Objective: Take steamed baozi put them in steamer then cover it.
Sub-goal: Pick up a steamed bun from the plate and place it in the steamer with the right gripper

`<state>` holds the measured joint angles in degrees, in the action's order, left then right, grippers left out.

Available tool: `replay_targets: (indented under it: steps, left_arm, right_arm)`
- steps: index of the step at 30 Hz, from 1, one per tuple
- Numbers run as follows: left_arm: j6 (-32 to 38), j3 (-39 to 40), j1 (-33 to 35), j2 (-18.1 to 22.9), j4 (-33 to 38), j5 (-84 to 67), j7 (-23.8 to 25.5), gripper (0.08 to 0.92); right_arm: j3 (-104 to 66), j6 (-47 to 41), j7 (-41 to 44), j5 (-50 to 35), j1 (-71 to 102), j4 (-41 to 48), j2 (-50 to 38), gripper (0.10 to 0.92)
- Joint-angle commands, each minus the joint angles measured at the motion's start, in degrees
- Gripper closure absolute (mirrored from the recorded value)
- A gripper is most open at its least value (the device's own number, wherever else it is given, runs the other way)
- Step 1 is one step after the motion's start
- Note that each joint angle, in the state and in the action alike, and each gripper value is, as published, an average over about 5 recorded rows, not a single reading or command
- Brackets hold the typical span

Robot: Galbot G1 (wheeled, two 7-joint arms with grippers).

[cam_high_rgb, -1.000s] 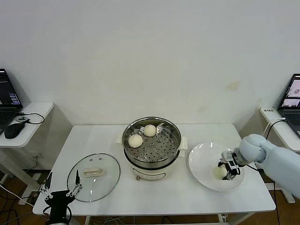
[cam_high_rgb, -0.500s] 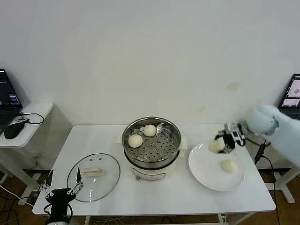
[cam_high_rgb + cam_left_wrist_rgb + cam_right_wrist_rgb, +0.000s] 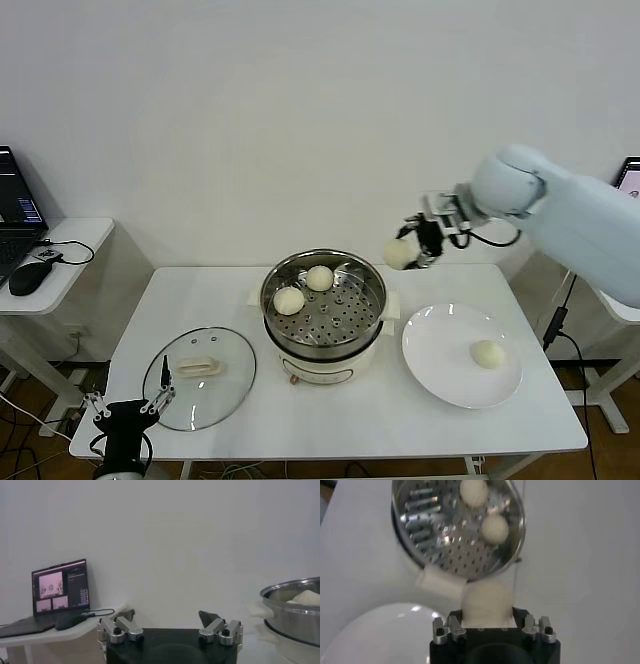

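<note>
My right gripper (image 3: pixel 410 247) hangs in the air just right of the steamer (image 3: pixel 323 308), shut on a cream-white baozi (image 3: pixel 398 253) (image 3: pixel 486 603). Two more baozi (image 3: pixel 289 299) (image 3: pixel 319 278) lie on the perforated tray inside the steel pot, toward its back left. In the right wrist view the steamer (image 3: pixel 420 530) lies beyond the held bun. One baozi (image 3: pixel 488 353) rests on the white plate (image 3: pixel 440 355). The glass cover (image 3: pixel 200 377) lies flat on the table to the left. My left gripper (image 3: pixel 128 408) is parked well above the table's front left edge, open and empty.
The white table (image 3: pixel 340 420) carries everything. A side desk with a laptop (image 3: pixel 18 205) and mouse (image 3: pixel 28 276) stands at the left, and another laptop (image 3: pixel 630 185) at the right. The wall is close behind.
My right gripper lifted a baozi off the plate and carried it up and left toward the steamer. One baozi remains on the plate. The left arm stayed put.
</note>
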<state>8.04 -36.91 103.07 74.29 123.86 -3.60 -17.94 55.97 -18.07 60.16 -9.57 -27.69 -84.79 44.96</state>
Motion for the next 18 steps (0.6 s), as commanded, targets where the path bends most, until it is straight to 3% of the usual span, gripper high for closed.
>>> replay_targets:
  steps: [1, 11, 18]
  left_arm:
    - [0.03, -0.65, 0.12, -0.20, -0.14, -0.15, -0.02, 0.177]
    - [-0.11, -0.35, -0.58, 0.73, -0.50, 0.07, 0.10, 0.177]
    - [0.45, -0.77, -0.30, 0.72, -0.76, -0.18, -0.14, 0.177]
  right_arm:
    - [7.95, 3.83, -2.02, -2.64, -2.42, 3.76, 14.29, 0.394]
    - [12.23, 14.95, -2.21, 2.61, 1.18, 5.96, 19.25, 0.389]
    - [14.31, 22.23, -2.63, 11.88, 2.25, 7.36, 21.47, 0.389]
